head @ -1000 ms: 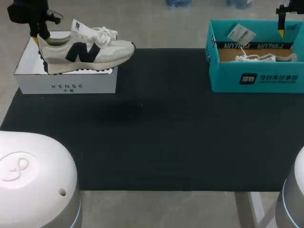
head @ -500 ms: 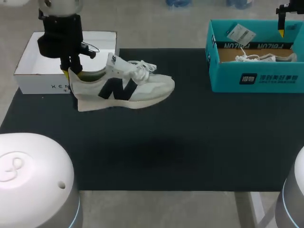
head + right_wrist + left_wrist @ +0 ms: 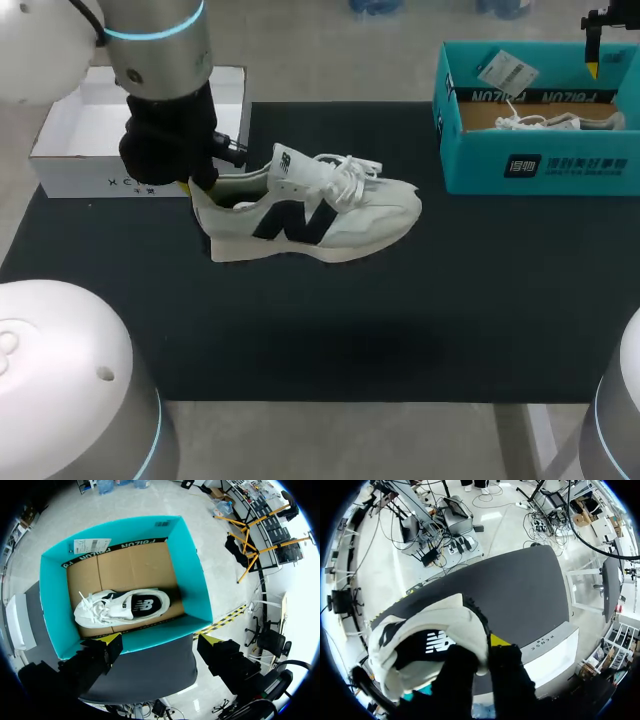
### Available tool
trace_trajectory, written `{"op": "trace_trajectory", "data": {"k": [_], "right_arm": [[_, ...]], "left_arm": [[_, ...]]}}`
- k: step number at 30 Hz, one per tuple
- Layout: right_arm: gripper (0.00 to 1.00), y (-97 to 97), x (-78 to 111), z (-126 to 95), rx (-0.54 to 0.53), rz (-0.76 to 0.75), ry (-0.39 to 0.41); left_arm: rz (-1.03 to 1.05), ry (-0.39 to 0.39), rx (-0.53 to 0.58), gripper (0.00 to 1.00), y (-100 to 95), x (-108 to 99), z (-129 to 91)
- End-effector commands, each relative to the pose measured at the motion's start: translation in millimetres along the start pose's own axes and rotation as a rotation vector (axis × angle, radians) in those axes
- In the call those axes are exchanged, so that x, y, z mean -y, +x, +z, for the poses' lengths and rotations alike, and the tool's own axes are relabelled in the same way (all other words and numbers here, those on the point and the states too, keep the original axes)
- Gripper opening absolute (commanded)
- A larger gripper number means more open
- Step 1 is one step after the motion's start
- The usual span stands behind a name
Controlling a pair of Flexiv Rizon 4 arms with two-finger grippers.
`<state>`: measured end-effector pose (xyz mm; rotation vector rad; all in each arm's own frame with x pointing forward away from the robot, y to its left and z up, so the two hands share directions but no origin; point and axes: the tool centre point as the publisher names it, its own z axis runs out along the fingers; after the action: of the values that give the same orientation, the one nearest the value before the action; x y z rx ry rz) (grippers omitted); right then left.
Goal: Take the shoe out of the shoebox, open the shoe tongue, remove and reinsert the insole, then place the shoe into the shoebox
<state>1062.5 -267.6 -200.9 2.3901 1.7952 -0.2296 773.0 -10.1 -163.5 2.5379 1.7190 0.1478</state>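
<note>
A white sneaker (image 3: 320,210) with a black side mark hangs level above the black mat (image 3: 400,300), its toe toward the teal box. My left gripper (image 3: 192,188) is shut on its heel collar. In the left wrist view the heel (image 3: 427,640) sits between the fingers of the left gripper (image 3: 482,655), with one yellow fingertip (image 3: 499,640) outside the collar. The white shoebox (image 3: 60,165) stands behind at the far left with nothing in it. My right gripper (image 3: 594,60) hangs open over the teal box's far right corner.
The teal box (image 3: 540,170) at the back right holds a second white sneaker (image 3: 122,605) and a tag (image 3: 507,72). In the right wrist view the right gripper (image 3: 161,642) is above this box's near wall (image 3: 150,640). The white shoebox (image 3: 550,655) lies beside the left gripper.
My left arm has carried the sneaker out of the white shoebox, toward the front and right, over the mat. The right arm has not moved.
</note>
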Motion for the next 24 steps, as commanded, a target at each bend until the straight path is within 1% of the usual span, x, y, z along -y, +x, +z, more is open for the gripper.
{"op": "trace_trajectory", "data": {"k": [1,13,14,15,17,18,20,21,23,24], "right_arm": [[1.00,-0.2,0.3,-0.1,-0.001,0.001,-0.001],[1.00,-0.2,0.3,-0.1,-0.001,0.001,-0.001],[1.00,-0.2,0.3,-0.1,-0.001,0.001,-0.001],[1.00,-0.2,0.3,-0.1,-0.001,0.001,-0.001],[1.00,-0.2,0.3,-0.1,-0.001,0.001,-0.001],[1.00,-0.2,0.3,-0.1,-0.001,0.001,-0.001],[1.00,-0.2,0.3,-0.1,-0.001,0.001,-0.001],[1.00,-0.2,0.3,-0.1,-0.001,0.001,-0.001],[1.00,-0.2,0.3,-0.1,-0.001,0.001,-0.001],[1.00,-0.2,0.3,-0.1,-0.001,0.001,-0.001]], "left_arm": [[0.001,-0.407,0.007,0.00,3.5,5.4,0.2],[0.001,-0.407,0.007,0.00,3.5,5.4,0.2],[0.023,-0.417,-0.004,0.00,2.5,3.8,1.4],[0.050,-0.396,0.009,0.00,1.7,2.0,3.2],[0.071,-0.401,-0.012,0.00,0.6,-3.3,7.5],[0.094,-0.373,0.008,0.00,0.0,-5.9,9.6],[0.105,-0.374,-0.015,0.00,-0.9,-11.1,13.9],[0.124,-0.345,0.011,0.00,-1.6,-13.6,16.1],[0.134,-0.350,-0.010,0.00,-2.7,-17.5,20.2],[0.138,-0.335,-0.004,0.00,-3.5,-18.8,21.7]]}}
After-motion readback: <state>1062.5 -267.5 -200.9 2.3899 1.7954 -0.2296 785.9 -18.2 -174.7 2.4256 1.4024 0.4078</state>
